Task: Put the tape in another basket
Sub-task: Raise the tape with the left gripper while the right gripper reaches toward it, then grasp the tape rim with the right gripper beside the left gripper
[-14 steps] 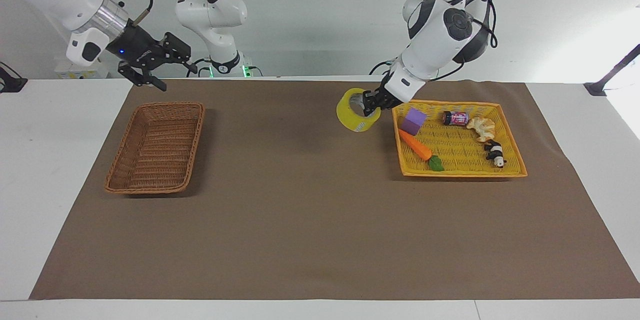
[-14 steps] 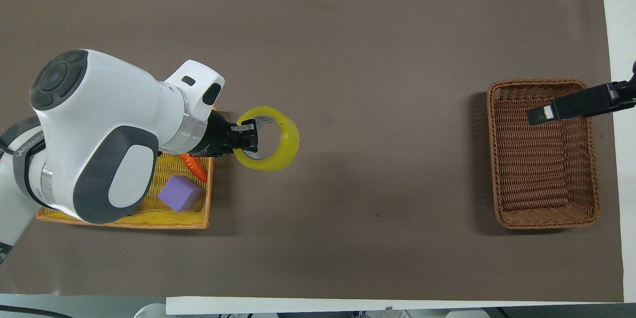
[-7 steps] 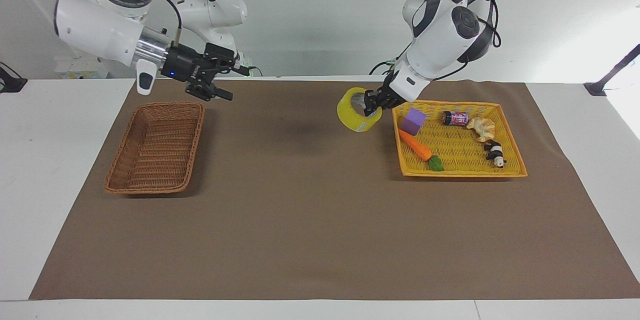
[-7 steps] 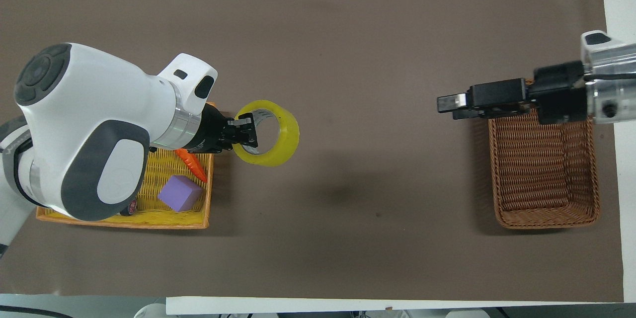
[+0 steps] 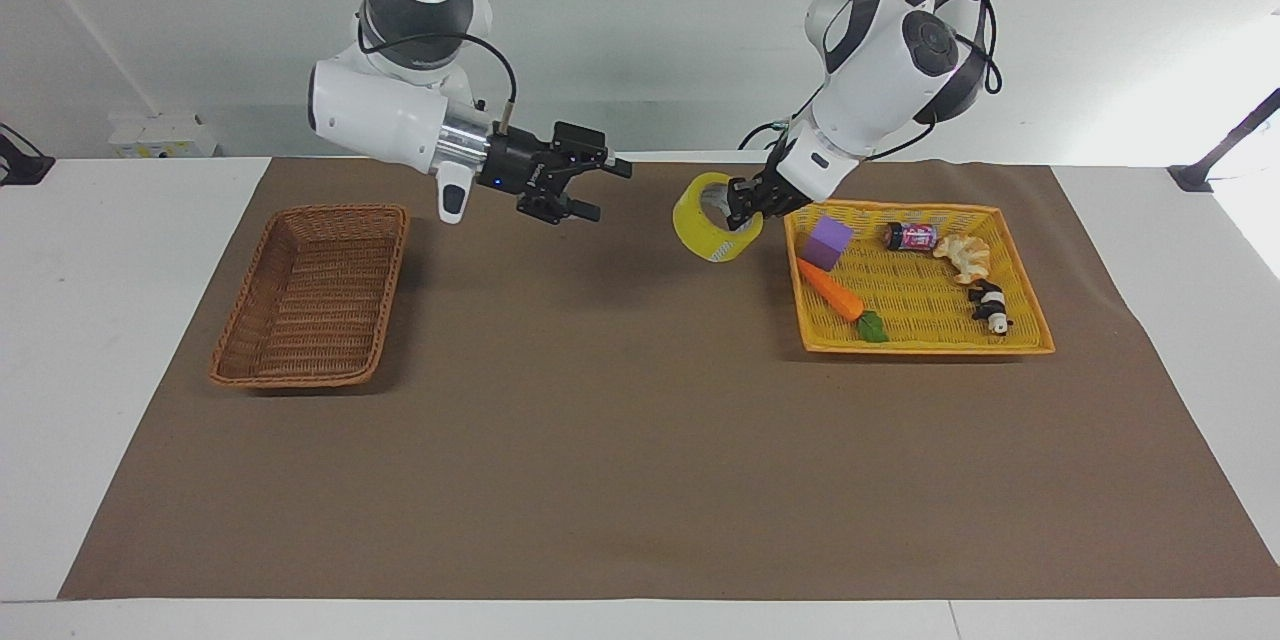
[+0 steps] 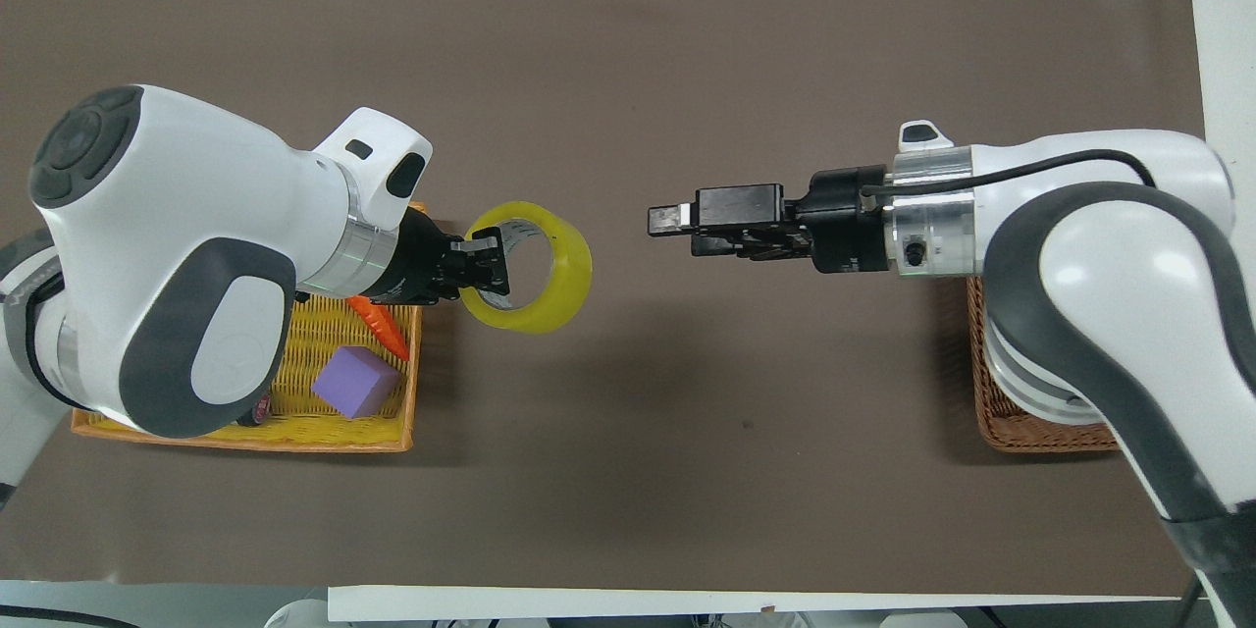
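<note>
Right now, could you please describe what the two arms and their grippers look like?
Both arms are glossy white with dark grey joint caps and a silver metal ring at the wrist. Each ends in a black two-finger gripper: the left gripper and the right gripper. Thin black cables run along both arms. A small blue light shows on the right gripper's body, and a white block sits beside its silver ring.

White table (image 5: 60, 340) is covered by a brown mat (image 5: 640, 440); plain white wall (image 5: 640, 20) is seen, brightly lit at one end.
</note>
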Action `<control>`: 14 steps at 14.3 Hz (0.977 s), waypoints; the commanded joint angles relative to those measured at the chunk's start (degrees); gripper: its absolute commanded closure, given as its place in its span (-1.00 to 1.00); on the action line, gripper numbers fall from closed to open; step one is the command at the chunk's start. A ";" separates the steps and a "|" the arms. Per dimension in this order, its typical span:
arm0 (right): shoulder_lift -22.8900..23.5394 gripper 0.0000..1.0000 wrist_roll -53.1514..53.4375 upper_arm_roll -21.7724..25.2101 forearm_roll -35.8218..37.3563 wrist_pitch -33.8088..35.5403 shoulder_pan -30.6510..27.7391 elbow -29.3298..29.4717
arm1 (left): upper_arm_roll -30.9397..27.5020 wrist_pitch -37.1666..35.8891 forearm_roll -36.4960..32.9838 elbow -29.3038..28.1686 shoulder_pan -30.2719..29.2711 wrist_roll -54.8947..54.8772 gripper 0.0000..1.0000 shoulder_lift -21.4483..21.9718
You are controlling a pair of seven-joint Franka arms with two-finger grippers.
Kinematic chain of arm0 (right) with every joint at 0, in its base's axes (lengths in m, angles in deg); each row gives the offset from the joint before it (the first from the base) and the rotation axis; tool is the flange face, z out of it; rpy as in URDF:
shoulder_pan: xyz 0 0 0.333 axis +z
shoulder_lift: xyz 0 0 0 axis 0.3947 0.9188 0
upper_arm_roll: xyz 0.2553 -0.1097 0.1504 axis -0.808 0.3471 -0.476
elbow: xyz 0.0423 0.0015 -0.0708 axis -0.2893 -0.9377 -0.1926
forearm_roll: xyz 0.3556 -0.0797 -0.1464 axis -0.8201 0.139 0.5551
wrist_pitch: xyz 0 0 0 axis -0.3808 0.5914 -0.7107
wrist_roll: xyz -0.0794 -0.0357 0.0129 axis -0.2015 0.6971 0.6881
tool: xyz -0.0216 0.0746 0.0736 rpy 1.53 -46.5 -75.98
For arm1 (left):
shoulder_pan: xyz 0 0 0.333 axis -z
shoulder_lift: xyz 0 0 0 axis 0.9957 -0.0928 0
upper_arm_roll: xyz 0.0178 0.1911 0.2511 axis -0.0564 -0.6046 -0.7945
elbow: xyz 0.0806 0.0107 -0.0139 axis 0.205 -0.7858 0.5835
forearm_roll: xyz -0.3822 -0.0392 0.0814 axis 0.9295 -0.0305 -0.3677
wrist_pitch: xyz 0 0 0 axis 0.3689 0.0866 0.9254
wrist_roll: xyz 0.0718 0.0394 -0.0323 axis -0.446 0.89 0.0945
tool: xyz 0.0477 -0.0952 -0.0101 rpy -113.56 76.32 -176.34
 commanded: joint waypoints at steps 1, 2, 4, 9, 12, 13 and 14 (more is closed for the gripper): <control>2.51 -1.00 -1.34 0.33 -5.60 -3.34 2.57 -0.15 | 0.01 -1.78 1.11 0.76 -0.04 -0.83 1.00 0.93; 3.22 -1.00 -2.21 0.42 -5.79 -3.96 3.28 -0.15 | 0.01 -1.95 1.11 0.67 0.04 -0.83 1.00 0.93; 4.54 -1.00 -3.19 0.33 -5.96 -4.23 3.72 -0.15 | -0.08 -1.87 1.11 0.41 0.74 -0.83 1.00 1.02; 4.63 -1.00 -1.87 0.33 -8.07 -5.02 5.66 -0.24 | -0.08 -1.95 1.02 0.41 0.83 -0.74 1.00 1.02; 4.63 -1.00 -0.56 0.24 -8.07 -5.20 6.71 -0.24 | -0.08 -1.78 1.02 0.41 0.83 -0.83 1.00 1.02; 4.63 -1.00 -0.03 0.24 -8.07 -5.20 6.80 -0.24 | -0.08 -1.78 1.02 0.49 0.83 -0.83 1.00 1.02; 4.63 -1.00 -0.03 0.33 -8.07 -5.02 6.80 -0.24 | -0.08 -1.52 1.02 0.41 0.83 -0.83 1.00 1.02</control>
